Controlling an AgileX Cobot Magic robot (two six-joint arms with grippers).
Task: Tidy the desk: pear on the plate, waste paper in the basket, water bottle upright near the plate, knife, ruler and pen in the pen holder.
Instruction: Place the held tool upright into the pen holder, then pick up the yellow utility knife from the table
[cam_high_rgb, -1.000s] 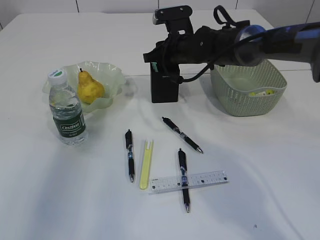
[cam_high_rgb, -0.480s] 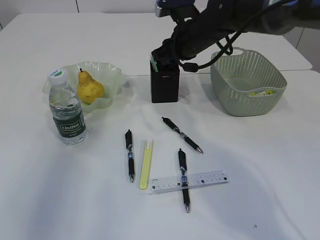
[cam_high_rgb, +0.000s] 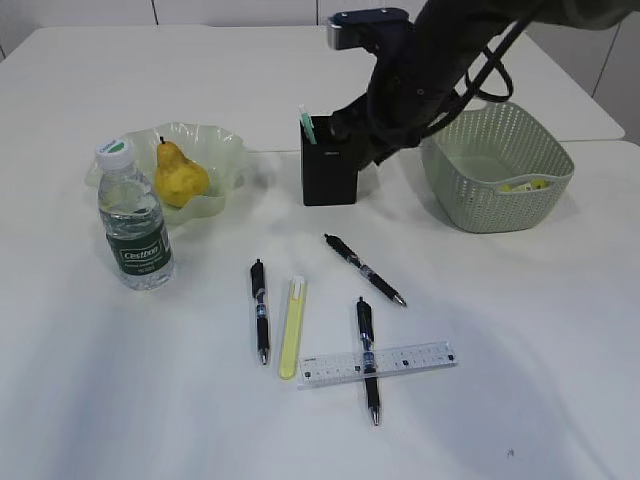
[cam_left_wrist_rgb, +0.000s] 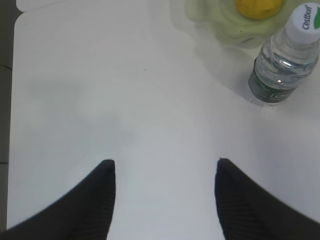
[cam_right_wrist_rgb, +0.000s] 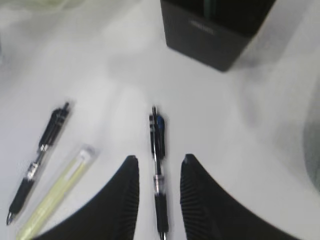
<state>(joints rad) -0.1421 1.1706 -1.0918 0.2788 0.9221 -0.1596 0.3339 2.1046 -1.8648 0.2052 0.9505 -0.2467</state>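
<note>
While the white table (cam_high_rgb: 120, 400) fills nearly every view, pear (cam_high_rgb: 179, 176) sits on the plate (cam_high_rgb: 225, 150), water bottle (cam_high_rgb: 134, 225) upright beside it, ruler (cam_high_rgb: 400, 360) lying flat under a pen (cam_high_rgb: 367, 355). Left gripper (cam_left_wrist_rgb: 165, 167) hangs spread, empty; right gripper (cam_right_wrist_rgb: 157, 162) parted, gripping nothing, above another pen (cam_right_wrist_rgb: 158, 170).

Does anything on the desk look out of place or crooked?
Yes. One pen lies across the ruler, forming a cross. Two more pens and a yellow-green stick lie loose, outside the pen holder.
</note>
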